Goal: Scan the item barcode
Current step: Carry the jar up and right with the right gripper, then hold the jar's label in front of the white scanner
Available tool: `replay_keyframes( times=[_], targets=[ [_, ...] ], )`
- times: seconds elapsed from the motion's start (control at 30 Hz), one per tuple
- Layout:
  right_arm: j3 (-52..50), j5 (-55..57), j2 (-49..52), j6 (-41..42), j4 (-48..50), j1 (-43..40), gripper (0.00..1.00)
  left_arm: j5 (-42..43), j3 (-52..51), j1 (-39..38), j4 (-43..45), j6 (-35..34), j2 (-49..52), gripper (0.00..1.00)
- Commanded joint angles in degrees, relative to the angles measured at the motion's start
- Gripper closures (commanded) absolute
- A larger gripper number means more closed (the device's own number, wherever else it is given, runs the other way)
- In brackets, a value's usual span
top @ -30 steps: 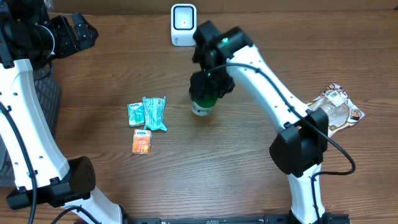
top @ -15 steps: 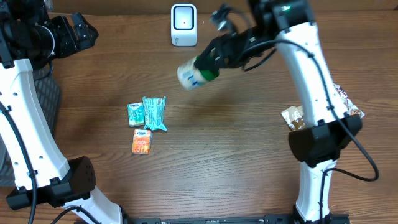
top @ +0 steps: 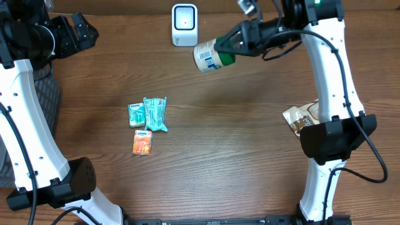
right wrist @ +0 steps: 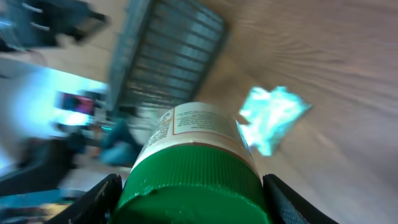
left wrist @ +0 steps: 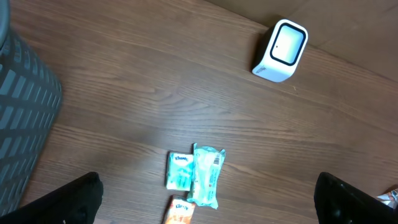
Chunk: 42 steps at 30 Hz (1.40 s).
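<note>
Right tool: the right tool (top: 237, 44) is gripping the bottle (top: 209, 56) by its green-capped end, its fingers (right wrist: 102, 196) pressing on either side of the cap.
Bottle: it is hanging sideways in the air above the counter (top: 237, 156), white-labelled body pointing left and green cap facing the wrist camera.
Bottle's place: in the overhead view it is sitting just right of the scanner (top: 184, 25) and a little nearer the robot, close to it but not touching.
Scanner: the small white box is standing upright at the far edge of the counter, its pale window showing in the left wrist view.
Left tool: the left tool (top: 74, 32) is hovering at the far left with its jaws spread wide and nothing between them; its dark fingertips (left wrist: 81, 199) are showing in the lower corners of its own camera.
Packets: a large teal packet (top: 155, 113) is lying flat left of centre, a small teal packet (top: 136, 114) touching its left side, an orange packet (top: 142, 142) just in front of them.
Snack bag: a snack bag (top: 299, 117) is lying at the right, partly hidden behind the right arm.
Bin: a grey bin (left wrist: 25, 124) is standing at the left edge.
Sharpness: the right wrist view is blurring everything behind the bottle.
</note>
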Motion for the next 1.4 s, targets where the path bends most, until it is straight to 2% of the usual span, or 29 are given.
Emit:
replay_keyframes(
  times=[0.0,0.17,0.23,0.3,0.37,0.4,0.5,0.57,0.67,0.8,0.97,1.17,1.37],
  targets=[
    [1.8,16.0,-1.6,-0.2,3.5,4.6,0.62,-0.3,0.4,0.0,0.1,-0.6,-0.7,0.01],
    [-0.1,49.9,-1.3,7.0,16.8,12.9,0.62,-0.3,0.4,0.0,0.1,-0.6,-0.7,0.00],
    [-0.8,61.6,-0.9,7.1,23.4,15.8,0.66,-0.3,0.4,0.0,0.1,-0.6,-0.7,0.01],
    [-1.5,71.4,-0.2,7.1,30.7,18.0,0.72,-0.3,0.4,0.0,0.1,-0.6,-0.7,0.01],
    [-2.0,78.4,0.9,6.8,38.6,19.4,0.73,-0.3,0.4,0.0,0.1,-0.6,-0.7,0.00],
    [-2.0,80.8,2.0,4.6,43.9,20.0,0.78,-0.3,0.4,0.0,0.1,-0.6,-0.7,0.00],
    [-2.0,80.9,4.3,-2.4,52.2,20.1,0.78,-0.3,0.4,0.0,0.1,-0.6,-0.7,0.00],
    [-2.0,80.9,6.1,-7.0,57.6,20.1,0.71,-0.3,0.4,0.0,0.1,-0.6,-0.7,0.00],
    [-2.0,80.9,9.3,-15.5,65.1,19.7,0.70,-0.3,0.4,0.0,0.1,-0.6,-0.7,0.00],
    [-2.0,80.5,13.3,-26.2,72.9,19.4,0.70,-0.3,0.4,0.0,0.1,-0.6,-0.7,0.00],
    [-2.0,80.5,17.9,-34.5,78.6,19.3,0.70,-0.3,0.4,0.0,0.0,-0.6,-0.7,0.01],
    [-2.0,80.5,21.4,-40.3,80.7,19.3,0.70,-0.3,0.4,0.0,0.1,-0.6,-0.7,0.00],
    [-2.0,80.4,23.2,-40.5,81.8,18.9,0.70,-0.3,0.4,0.0,0.0,-0.6,-0.7,0.01]
  ],
)
